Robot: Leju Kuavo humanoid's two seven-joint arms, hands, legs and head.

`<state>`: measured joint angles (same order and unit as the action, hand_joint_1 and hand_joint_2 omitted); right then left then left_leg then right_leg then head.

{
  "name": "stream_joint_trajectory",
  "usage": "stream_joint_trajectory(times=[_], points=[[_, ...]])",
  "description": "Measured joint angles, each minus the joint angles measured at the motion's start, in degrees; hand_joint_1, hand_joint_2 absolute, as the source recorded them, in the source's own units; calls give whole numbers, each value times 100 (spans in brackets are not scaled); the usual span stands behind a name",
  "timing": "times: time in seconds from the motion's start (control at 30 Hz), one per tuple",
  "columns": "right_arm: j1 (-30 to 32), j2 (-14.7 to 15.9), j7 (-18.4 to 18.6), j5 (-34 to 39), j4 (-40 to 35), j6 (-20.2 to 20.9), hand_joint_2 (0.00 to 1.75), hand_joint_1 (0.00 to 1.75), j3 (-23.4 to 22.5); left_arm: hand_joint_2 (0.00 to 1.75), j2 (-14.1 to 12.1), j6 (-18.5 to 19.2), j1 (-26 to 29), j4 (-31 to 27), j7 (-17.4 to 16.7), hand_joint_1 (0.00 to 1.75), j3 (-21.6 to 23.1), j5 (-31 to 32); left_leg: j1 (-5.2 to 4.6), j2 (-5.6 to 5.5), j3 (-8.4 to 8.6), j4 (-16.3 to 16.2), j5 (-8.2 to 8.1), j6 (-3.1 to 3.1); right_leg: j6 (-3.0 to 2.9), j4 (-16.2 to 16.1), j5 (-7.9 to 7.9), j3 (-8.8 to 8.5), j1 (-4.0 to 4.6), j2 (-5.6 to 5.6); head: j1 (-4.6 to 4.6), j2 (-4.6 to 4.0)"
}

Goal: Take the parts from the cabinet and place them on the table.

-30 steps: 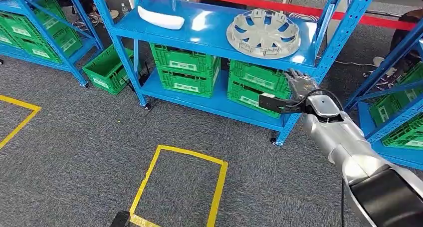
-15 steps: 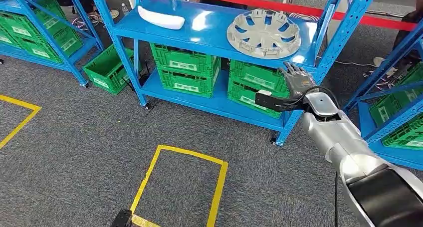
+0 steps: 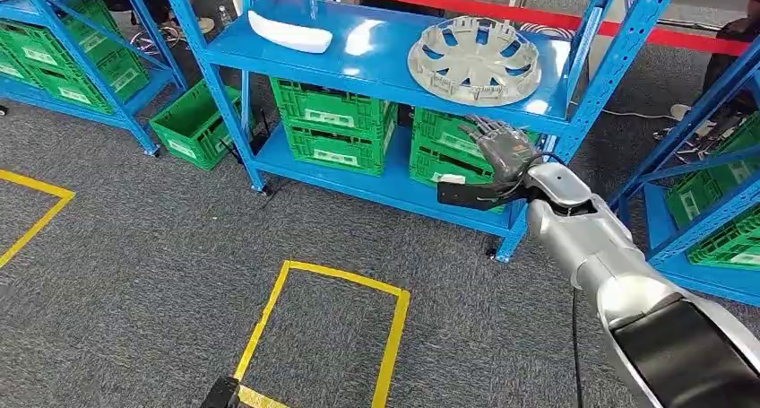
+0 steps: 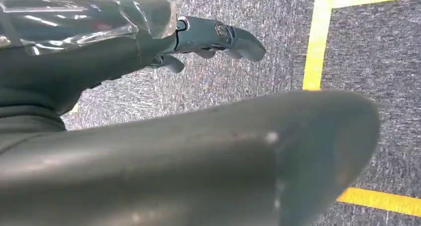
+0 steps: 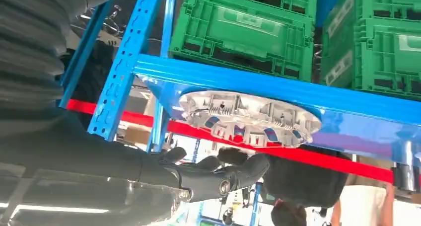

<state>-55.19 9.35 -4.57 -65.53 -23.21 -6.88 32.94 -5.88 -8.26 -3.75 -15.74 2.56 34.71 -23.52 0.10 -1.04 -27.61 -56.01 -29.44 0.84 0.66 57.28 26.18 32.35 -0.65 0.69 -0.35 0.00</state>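
Below the shelf's (image 3: 385, 63) front edge, right hand (image 3: 498, 152) spread, holding nothing; hubcap (image 3: 474, 60) near that edge, white part (image 3: 289, 31) well apart. Left hand (image 4: 149, 37) empty, fingers apart, over carpet.

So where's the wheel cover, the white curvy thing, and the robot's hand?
wheel cover (image 3: 473, 60), head view, its centre hub.
white curved part (image 3: 289, 32), head view, its middle.
right hand (image 3: 498, 148), head view, its back.
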Motion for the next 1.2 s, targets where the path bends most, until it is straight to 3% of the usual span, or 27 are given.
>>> stream_joint_trajectory(times=[0.3,0.83,0.87,1.0,1.03,1.07,1.1,1.13,1.2], points=[[-50,-157,-153,-39,0,175,175,0,20,0,11,-98,-8,-7,-26,0,33,-173,-1,1,1,-1,0,0,0,0,0,0,-1,1,2,0],[-213,-280,-17,-66,37,398,175,0,131,0,42,-118,-11,-4,-22,0,33,-249,-1,1,2,-2,0,0,0,-1,0,0,-1,1,0,0],[-215,-280,-11,-63,44,398,175,0,133,0,39,-120,-12,-4,-22,0,33,-247,-13,-1,-15,-44,-15,10,26,-13,-16,2,-39,1,2,0],[-218,-273,131,-63,57,376,175,0,136,0,33,-133,-25,-4,-22,0,37,-219,-16,0,-35,-59,-15,33,59,-28,-38,12,-44,5,-2,0],[-228,-269,170,-65,55,367,175,0,136,0,31,-133,-33,-4,-22,0,37,-210,-24,2,-35,-34,-1,61,79,-56,-51,3,-38,9,-2,0],[-236,-258,222,-74,46,352,175,0,131,0,31,-136,-46,-4,-24,0,37,-203,21,25,49,119,88,134,96,-76,-49,1,-6,9,-2,0],[-260,-214,282,-83,48,345,175,0,131,0,48,-136,-60,-4,-24,0,39,-194,42,54,99,219,129,157,91,32,-7,83,-13,-7,18,0],[-295,-214,319,-90,50,345,175,0,131,0,53,-136,-79,-4,-24,0,48,-190,47,65,97,242,149,187,72,355,108,272,-21,-5,20,0],[-285,-181,407,-103,57,352,175,0,131,0,59,-146,-98,-4,-26,0,66,-190,49,70,99,243,135,186,63,1321,373,827,-50,-6,18,0]])
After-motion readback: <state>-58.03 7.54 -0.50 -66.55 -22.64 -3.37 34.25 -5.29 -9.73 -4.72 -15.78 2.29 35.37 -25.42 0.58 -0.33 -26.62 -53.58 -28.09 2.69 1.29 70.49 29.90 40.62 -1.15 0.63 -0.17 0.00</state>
